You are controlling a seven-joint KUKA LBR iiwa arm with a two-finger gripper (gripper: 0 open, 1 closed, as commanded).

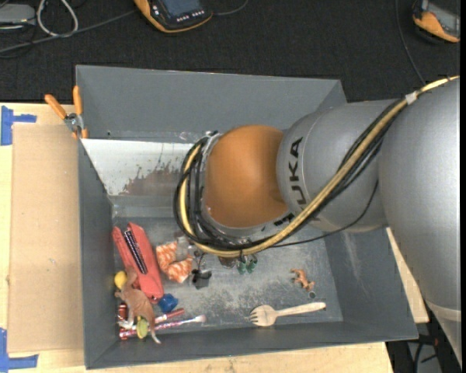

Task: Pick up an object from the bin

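Light falls from above, fairly even. The bin's (132,158) sloping back wall shines pale, close to glare. The orange cover (241,173) carries a soft sheen, and the arm (349,169) throws a dim shadow on the floor beneath it.

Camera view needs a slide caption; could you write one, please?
Tool low in grey bin beside orange-white crumpled thing; wooden fork nearby.

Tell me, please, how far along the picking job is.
Done: the gripper is down in the grey metal bin, beside a crumpled orange-and-white wrapper. In hand: no hold is visible. Left: grasp and lift. The pale wooden fork and long red flat case lie on the floor.
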